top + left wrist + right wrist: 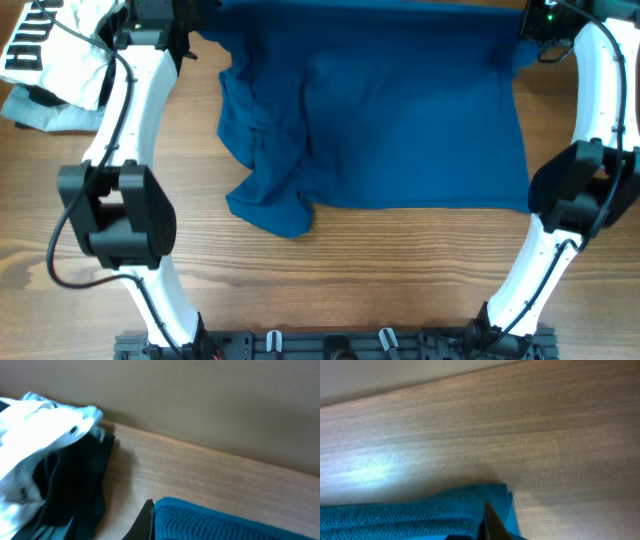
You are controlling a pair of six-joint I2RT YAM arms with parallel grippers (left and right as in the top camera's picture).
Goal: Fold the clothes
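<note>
The deep-blue garment (400,110) is held up by its far edge above the far half of the wooden table, with its left side bunched into folds near the front. My left gripper (190,25) is at the garment's far left corner. In the left wrist view a black finger (149,522) presses against the blue cloth (225,522). My right gripper (527,35) is at the far right corner. In the right wrist view its finger (489,521) is closed on the blue cloth (410,517). Both hold the far edge.
A white garment with black lettering (50,50) lies at the far left on a pale grey-blue garment (40,112). The white one also shows in the left wrist view (35,430). The table's far edge runs close behind both grippers.
</note>
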